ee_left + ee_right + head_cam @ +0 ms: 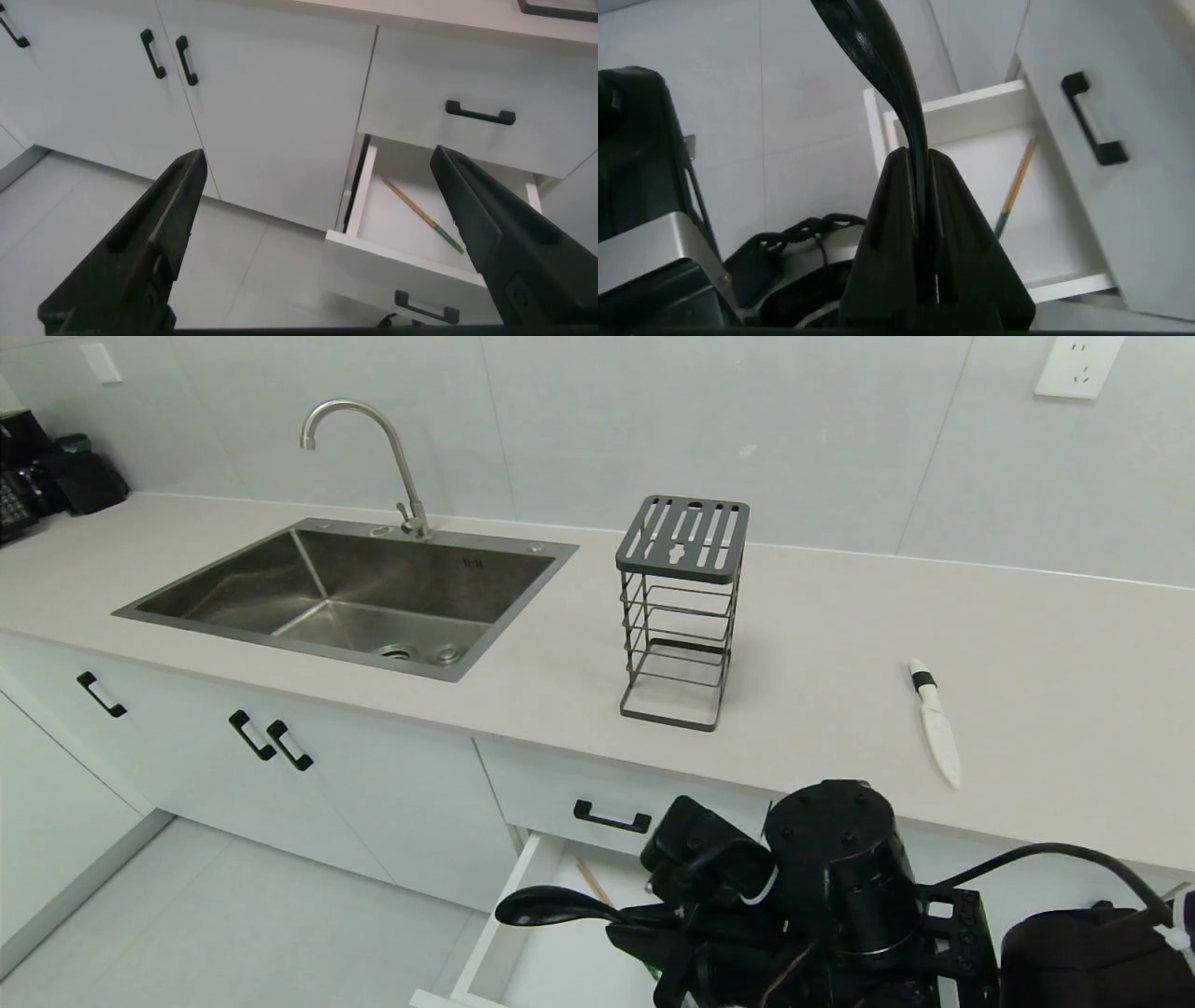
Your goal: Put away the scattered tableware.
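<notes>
Under countertop [840,616], drawer [392,233] stands open; left jaws spread, right jaws pinch black utensil [882,70].

An open drawer [374,266] under the countertop [822,644] leaves bare white floor on both sides of one chopstick [420,215] (lying roughly front to back), though a black utensil [878,65] clamped in the right gripper [920,187] juts above the opening. Above, a wide stretch of counter separates the wire rack [681,616] from the knife [934,723].

Countertop [840,635] — wire rack [680,616], white knife [934,721]
</notes>
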